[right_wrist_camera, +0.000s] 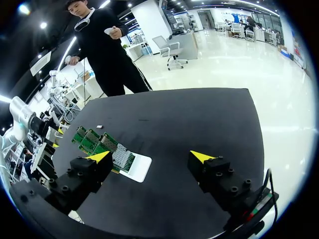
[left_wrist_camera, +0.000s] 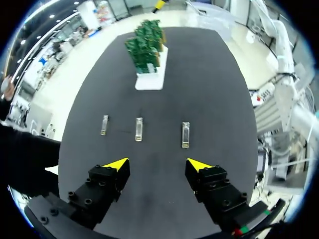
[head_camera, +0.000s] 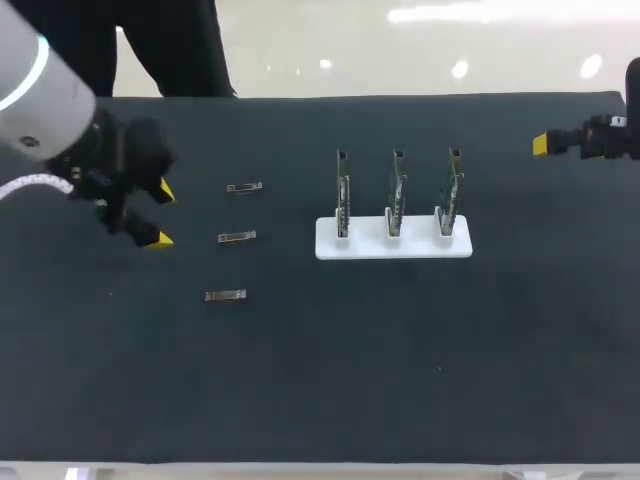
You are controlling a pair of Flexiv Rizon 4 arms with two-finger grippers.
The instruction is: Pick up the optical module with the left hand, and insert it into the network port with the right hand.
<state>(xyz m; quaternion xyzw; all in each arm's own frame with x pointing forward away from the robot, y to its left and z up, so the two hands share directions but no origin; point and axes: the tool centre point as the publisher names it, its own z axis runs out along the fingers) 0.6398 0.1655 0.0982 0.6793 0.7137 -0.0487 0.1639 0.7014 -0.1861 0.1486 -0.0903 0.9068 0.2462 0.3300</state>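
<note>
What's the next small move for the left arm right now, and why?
Likely ease the left tool forward and down toward the middle silver metal optical module. The tool stands open and empty, short of the row. All three modules lie flat on the black table ahead of it, and the middle one is nearest its centre line.

Open table (head_camera: 300, 380) between modules (head_camera: 237, 237) and upright port cards (head_camera: 396, 195)

Left hand (head_camera: 162, 216) and right hand (right_wrist_camera: 150, 156) both hover open.
</note>
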